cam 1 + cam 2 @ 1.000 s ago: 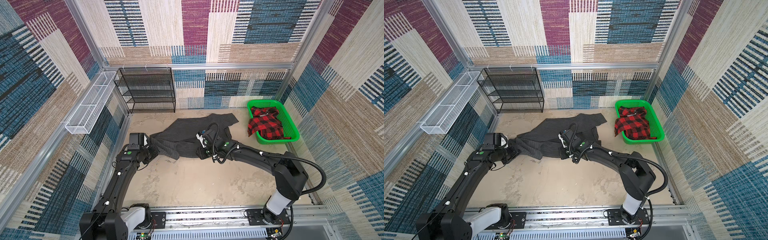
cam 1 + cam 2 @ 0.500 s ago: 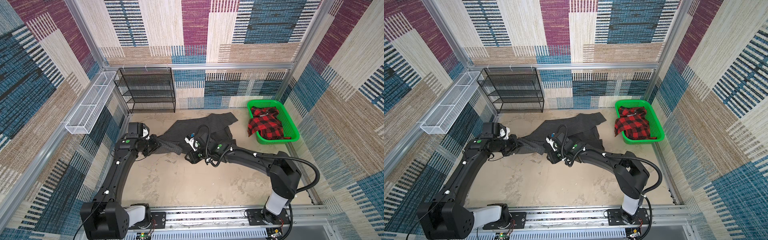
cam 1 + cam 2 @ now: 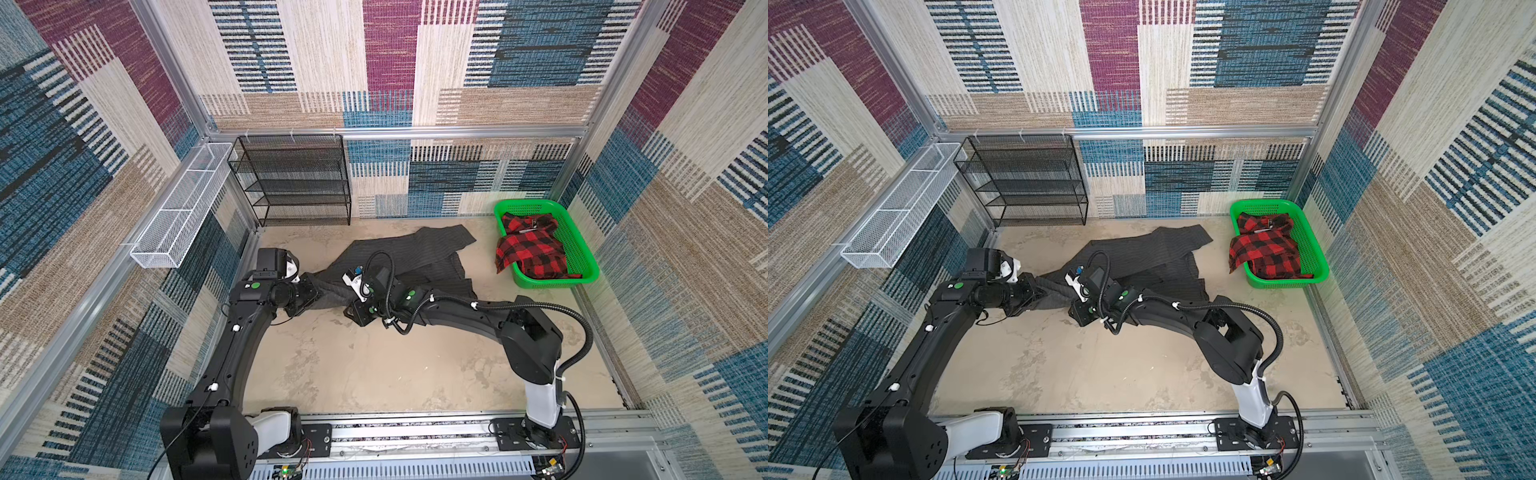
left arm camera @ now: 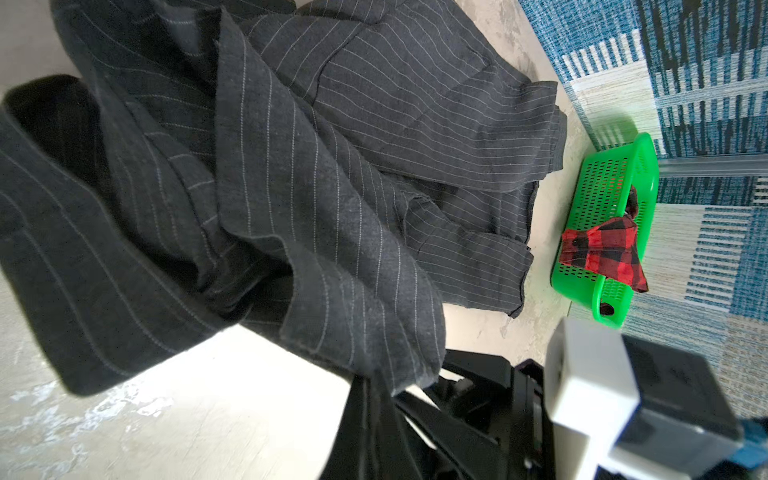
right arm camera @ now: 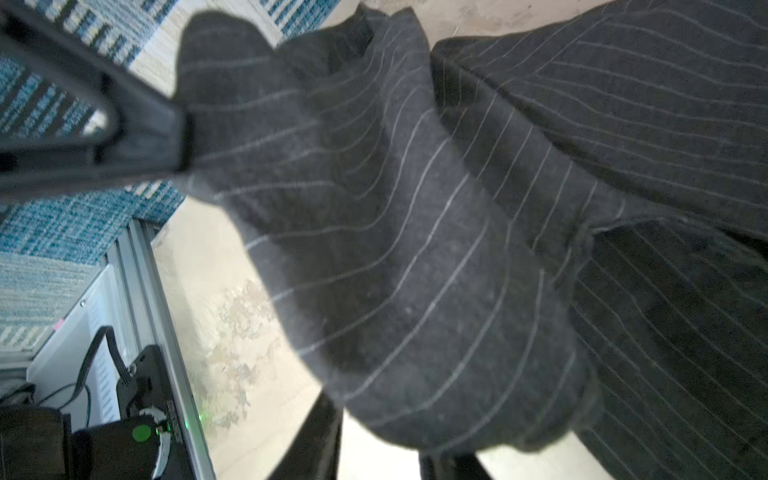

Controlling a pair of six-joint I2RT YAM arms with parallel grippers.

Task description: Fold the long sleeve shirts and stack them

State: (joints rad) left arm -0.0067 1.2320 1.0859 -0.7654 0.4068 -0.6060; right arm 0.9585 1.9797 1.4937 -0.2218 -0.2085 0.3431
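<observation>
The dark grey pinstriped long sleeve shirt (image 3: 415, 257) (image 3: 1154, 257) lies crumpled on the floor at mid-back. My left gripper (image 3: 309, 291) (image 3: 1037, 291) is shut on its left edge, and the left wrist view shows cloth (image 4: 332, 166) pinched in that gripper (image 4: 376, 415). Just to the right, my right gripper (image 3: 351, 311) (image 3: 1077, 312) is low at the shirt's near edge. In the right wrist view its fingers (image 5: 320, 440) stand apart, and a fold of grey cloth (image 5: 415, 249) hides their tips. The red-and-black check shirt (image 3: 530, 249) (image 3: 1264, 249) (image 4: 598, 249) lies bunched in the basket.
The green mesh basket (image 3: 581, 245) (image 3: 1313, 249) (image 4: 602, 187) sits in the back right corner. A black mesh shelf (image 3: 291, 183) stands against the back wall and a white wire basket (image 3: 183, 208) hangs on the left wall. The arms' mounting rail (image 3: 415, 432) runs along the front.
My right gripper has slid left along the grey shirt's near edge, close to the left gripper. The left gripper has shifted slightly back, still holding the cloth, which is now bunched between them.
</observation>
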